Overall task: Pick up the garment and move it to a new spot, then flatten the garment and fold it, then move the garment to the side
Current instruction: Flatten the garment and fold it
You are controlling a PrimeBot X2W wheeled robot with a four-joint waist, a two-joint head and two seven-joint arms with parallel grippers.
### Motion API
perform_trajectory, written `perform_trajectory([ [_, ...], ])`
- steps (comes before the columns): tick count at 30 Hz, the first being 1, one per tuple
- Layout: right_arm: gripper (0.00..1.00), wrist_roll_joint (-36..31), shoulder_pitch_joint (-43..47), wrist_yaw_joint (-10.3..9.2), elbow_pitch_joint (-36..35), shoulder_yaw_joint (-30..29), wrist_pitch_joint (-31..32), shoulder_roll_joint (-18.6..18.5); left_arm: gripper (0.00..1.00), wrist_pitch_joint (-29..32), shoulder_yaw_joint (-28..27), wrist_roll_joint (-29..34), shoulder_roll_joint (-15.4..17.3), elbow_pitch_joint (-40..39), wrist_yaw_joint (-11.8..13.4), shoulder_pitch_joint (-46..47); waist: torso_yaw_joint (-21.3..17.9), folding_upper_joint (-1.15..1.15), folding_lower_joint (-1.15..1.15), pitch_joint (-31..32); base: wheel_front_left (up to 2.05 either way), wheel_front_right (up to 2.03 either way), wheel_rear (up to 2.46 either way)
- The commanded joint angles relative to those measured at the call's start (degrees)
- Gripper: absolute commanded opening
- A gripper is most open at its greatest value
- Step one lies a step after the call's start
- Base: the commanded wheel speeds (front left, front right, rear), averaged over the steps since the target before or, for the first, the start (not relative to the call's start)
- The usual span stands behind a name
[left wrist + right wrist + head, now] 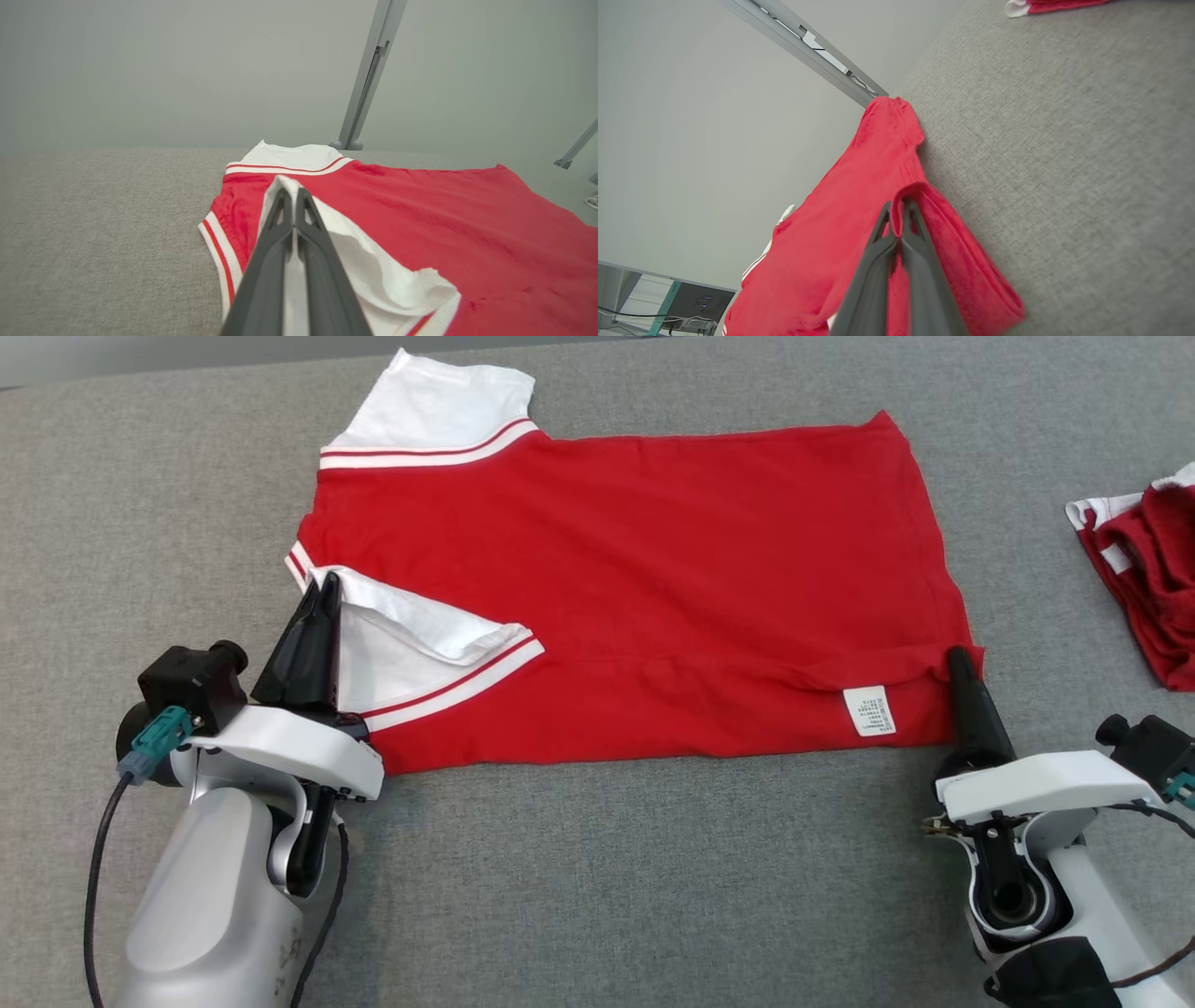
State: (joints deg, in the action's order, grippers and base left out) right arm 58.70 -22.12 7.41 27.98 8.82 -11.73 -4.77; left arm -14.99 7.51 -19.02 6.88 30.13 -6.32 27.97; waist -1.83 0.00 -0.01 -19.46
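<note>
- Two holds are already on the red short-sleeved fabric shirt with white striped sleeves (635,569), which lies spread on the grey woven surface (597,859), its near edge turned over.
- Left gripper (325,586): jaws pressed together on the white near sleeve (411,644).
- Right gripper (958,661): jaws pinched on the near hem corner (920,189).
- Probably light, limp and clingy. It should sag between holds, so corners and sleeve seams suit best.
- A crumpled red-and-white garment (1144,569) lies well apart, rightward.

The left gripper (327,586), long dark fingers pressed together, pinches the white sleeve of the red-and-white cotton shirt (653,569). Its silver forearm (201,905) rises from lower left. The right gripper (959,663), likewise clamped, pinches the hem corner.
</note>
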Motion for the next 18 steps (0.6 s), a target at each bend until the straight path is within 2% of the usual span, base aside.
perform_trajectory([
  [1, 0.0, 0.81, -0.45, 0.15, 1.16, 0.67, -0.27, -0.06, 0.0, -0.23, -0.44, 0.76, 0.19, 0.35, -0.24, 1.38, -0.23, 0.0, 0.01, -0.3, 0.0, 0.0, 0.0],
  [5, 0.0, 1.69, -1.74, 0.15, 2.51, 1.89, -0.77, -0.39, 0.0, -0.23, -0.9, 1.45, -0.32, 1.3, -0.53, 1.7, -0.08, 0.0, 0.01, -0.16, 0.0, 0.0, 0.0],
  [6, 0.05, 1.89, -2.02, 0.15, 2.76, 2.05, -0.95, -0.45, 0.0, -0.23, -1.03, 1.61, -0.46, 1.44, -0.6, 1.8, -0.02, 0.0, 0.01, -0.07, 0.0, 0.0, 0.0],
  [8, 0.48, 2.23, -2.89, 0.15, 3.56, 2.24, -1.11, -0.51, 0.0, -0.24, -1.29, 2.08, -0.7, 1.57, -0.69, 1.97, 0.1, 0.0, 0.01, 0.12, 0.0, 0.0, 0.0],
  [9, 1.0, 2.52, -3.4, 0.15, 3.88, 2.39, -1.2, -0.45, 0.0, -0.24, -1.42, 2.35, -0.73, 1.39, -0.71, 2.03, 0.15, 0.0, 0.01, 0.21, 0.0, 0.0, 0.0],
  [10, 1.0, 2.72, -3.94, 0.16, 4.15, 2.71, -0.89, -0.42, 0.15, -0.24, -1.63, 2.61, -0.77, 1.19, -0.76, 2.0, 0.19, 0.0, 0.01, 0.29, 0.0, 0.0, 0.0],
  [11, 1.0, 2.92, -4.57, 0.16, 4.25, 2.94, -0.79, -0.5, 0.48, -0.24, -1.8, 2.86, -0.84, 1.12, -0.81, 1.9, 0.23, 0.0, 0.01, 0.36, 0.0, 0.0, 0.0],
  [13, 1.0, 3.13, -5.61, 0.15, 4.46, 3.28, -1.09, -0.65, 1.0, -0.24, -1.91, 3.22, -1.05, 1.17, -0.9, 1.66, 0.37, 0.0, 0.01, 0.57, 0.0, 0.0, 0.0],
  [18, 1.0, 3.75, -7.18, 0.15, 4.5, 3.78, -1.87, -0.96, 1.0, -0.24, -1.45, 3.61, -1.51, 1.88, -1.12, 1.37, 0.8, 0.0, 0.01, 1.12, 0.0, 0.0, 0.0],
])
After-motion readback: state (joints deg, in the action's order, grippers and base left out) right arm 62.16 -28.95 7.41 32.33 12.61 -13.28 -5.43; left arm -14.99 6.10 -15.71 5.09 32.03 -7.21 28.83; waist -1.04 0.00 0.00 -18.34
